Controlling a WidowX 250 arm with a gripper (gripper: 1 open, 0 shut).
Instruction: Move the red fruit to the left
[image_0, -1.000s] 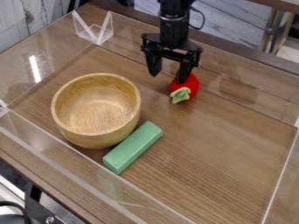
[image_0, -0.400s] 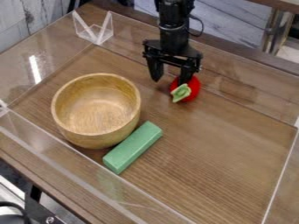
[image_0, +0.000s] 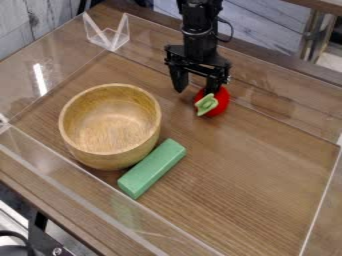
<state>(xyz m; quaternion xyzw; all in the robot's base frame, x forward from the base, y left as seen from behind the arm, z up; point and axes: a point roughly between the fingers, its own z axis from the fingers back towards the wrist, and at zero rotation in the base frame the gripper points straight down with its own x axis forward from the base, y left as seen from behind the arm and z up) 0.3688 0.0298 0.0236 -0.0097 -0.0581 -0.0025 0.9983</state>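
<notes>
The jaws (image_0: 199, 84) stand wide open, with no clear grip on anything. The red fruit (image_0: 213, 101) lies on the table (image_0: 247, 160) at about four o'clock from their midpoint, close by (whether one finger touches it, I cannot tell).

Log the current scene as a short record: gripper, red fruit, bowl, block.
gripper: open, at the red fruit, fingertips partly hidden
red fruit: on table, green stem end toward camera; not visibly gripped
wooden bowl: upright, nothing visible inside
green block: lying flat beside the bowl
task: fruit not visibly held yet
</notes>
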